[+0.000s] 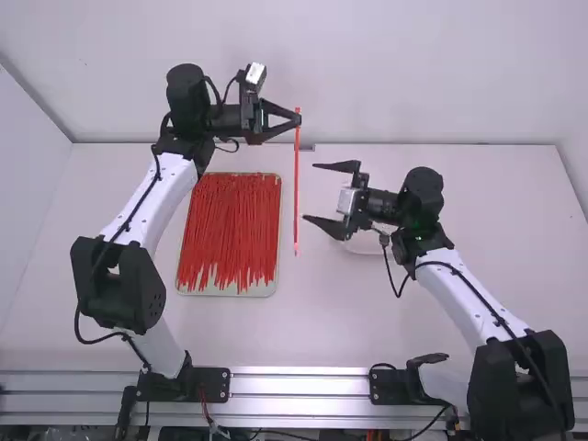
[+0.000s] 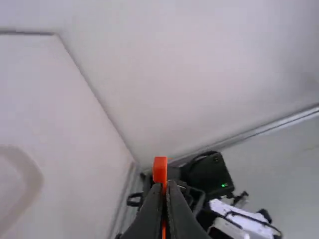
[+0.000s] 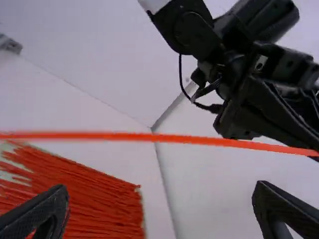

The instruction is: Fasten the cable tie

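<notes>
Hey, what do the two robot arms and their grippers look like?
The left arm and right arm have white links, black joints and thin black cables. The left gripper and right gripper are black, with two tapered, pointed fingers each.

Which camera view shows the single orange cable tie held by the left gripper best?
The high view: the cable tie is seen at full length, held at one end by the left gripper. The left wrist view shows its short end above the shut fingers; the right wrist view, a middle stretch.
</notes>
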You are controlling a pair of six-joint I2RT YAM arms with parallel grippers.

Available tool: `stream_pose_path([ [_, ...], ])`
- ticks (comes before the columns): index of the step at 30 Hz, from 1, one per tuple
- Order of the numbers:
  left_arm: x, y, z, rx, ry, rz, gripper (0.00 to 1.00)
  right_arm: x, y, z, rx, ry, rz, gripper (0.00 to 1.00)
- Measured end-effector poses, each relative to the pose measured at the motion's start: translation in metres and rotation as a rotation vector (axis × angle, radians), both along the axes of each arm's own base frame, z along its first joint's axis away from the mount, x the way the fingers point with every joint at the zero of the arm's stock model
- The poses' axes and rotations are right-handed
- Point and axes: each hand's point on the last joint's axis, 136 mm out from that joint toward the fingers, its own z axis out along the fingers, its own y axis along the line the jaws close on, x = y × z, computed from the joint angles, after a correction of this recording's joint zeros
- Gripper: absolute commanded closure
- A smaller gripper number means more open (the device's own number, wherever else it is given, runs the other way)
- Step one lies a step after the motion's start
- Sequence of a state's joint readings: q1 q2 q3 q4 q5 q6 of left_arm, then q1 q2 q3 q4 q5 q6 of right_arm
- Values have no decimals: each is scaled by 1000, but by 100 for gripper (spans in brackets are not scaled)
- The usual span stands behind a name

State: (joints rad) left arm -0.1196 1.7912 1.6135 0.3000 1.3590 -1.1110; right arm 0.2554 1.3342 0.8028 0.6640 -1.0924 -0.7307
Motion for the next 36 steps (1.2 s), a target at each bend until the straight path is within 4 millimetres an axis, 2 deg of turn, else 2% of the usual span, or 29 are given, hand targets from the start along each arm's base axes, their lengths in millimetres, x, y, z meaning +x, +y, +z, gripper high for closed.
stream_pose_path([
  [8, -4, 0, -10, -1, 237, -20, 97, -3, 3, 1, -47, -245, 8, 2],
  [13, -3, 0, -22, 11, 346, -3, 97, -12, 14, 1, -64, -365, 42, 2],
  [23, 2, 2, -46, 61, 376, 59, 98, -27, 27, 5, -53, -452, 105, 2],
  [29, 2, 2, -47, 67, 339, 58, 98, -43, 27, 4, -43, -499, 197, 1],
  [36, 1, 2, -51, 68, 346, 55, 98, -51, 29, 3, -37, -519, 237, 1],
])
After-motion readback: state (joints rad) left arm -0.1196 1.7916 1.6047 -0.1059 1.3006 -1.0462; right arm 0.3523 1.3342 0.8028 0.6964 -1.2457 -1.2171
